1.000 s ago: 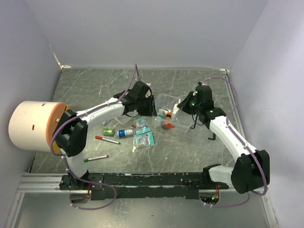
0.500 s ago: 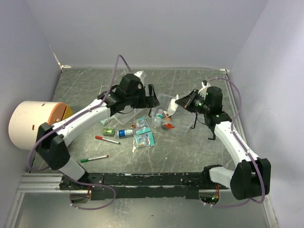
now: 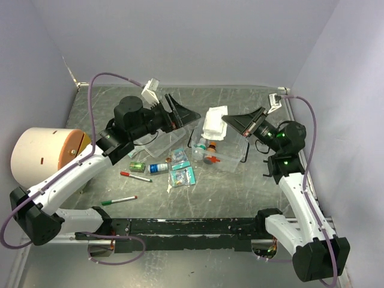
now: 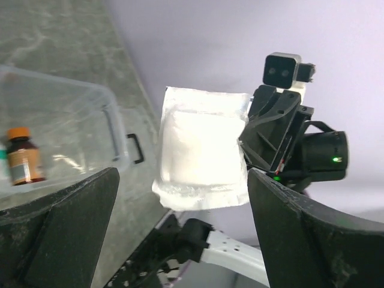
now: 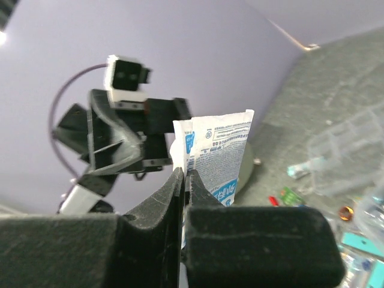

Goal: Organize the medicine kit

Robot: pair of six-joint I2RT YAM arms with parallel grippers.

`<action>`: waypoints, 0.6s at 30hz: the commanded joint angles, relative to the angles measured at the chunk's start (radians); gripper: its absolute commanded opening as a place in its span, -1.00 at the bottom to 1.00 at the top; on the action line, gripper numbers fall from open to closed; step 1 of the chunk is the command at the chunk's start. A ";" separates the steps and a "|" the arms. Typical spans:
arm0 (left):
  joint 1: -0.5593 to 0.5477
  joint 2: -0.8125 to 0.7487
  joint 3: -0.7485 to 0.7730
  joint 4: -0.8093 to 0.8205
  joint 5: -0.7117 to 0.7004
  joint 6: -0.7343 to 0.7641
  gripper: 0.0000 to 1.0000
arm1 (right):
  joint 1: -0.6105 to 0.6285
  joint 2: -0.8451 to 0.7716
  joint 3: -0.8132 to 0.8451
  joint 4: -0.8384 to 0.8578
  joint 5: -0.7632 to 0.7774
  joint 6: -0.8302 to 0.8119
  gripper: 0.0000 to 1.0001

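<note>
right pincer (image 3: 228, 122): I read it as pressed together on the edge of a white packet (image 3: 215, 122), which it holds up in the air. My right wrist camera shows blue print on the packet's face.
left pincer (image 3: 187, 114): spread wide, with nothing between its fingers (image 4: 66, 234). It faces the right pincer, and the white packet hangs in front of it, clear of both fingers.
box (image 3: 233, 159): clear plastic, sitting on the bench (image 3: 252, 186) just below the right pincer and the white packet. I can see a black handle (image 4: 135, 148) on its end wall.
in the box: a brown bottle (image 4: 23, 161) with an orange cap, and a small red item (image 3: 211, 159) that I cannot make out.
tray (image 3: 161, 141): clear, on the bench beneath the left pincer and beside the box. I cannot tell whether the two touch.
loose pieces: on the bench, past the tray from the left pincer and toward the arm bases, lie two teal packets (image 3: 182, 175), one just beside the other. Near them a white bottle (image 3: 158, 168) lies on its side, with a small green bottle (image 3: 137, 166) next to it.
pens: a red pen (image 3: 135, 176) lies just beyond those bottles from the left pincer, and a green pen (image 3: 122, 200) lies farther out again.
cylinder (image 3: 39, 157): big, white with an orange face, on its side, well apart from the left pincer at the bench's left edge.
</note>
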 commanded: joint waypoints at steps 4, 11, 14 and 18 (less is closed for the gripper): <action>0.004 0.060 -0.047 0.411 0.312 -0.238 0.92 | -0.006 -0.034 -0.017 0.296 -0.081 0.258 -1.00; 0.004 0.126 -0.107 0.707 0.415 -0.406 0.35 | -0.006 -0.033 -0.039 0.342 -0.078 0.291 -1.00; 0.005 0.139 -0.113 0.744 0.421 -0.426 -0.02 | -0.006 -0.030 -0.058 0.330 -0.078 0.283 -1.00; 0.005 0.129 -0.104 0.624 0.368 -0.339 -0.63 | -0.008 -0.034 -0.047 0.206 -0.061 0.197 -0.53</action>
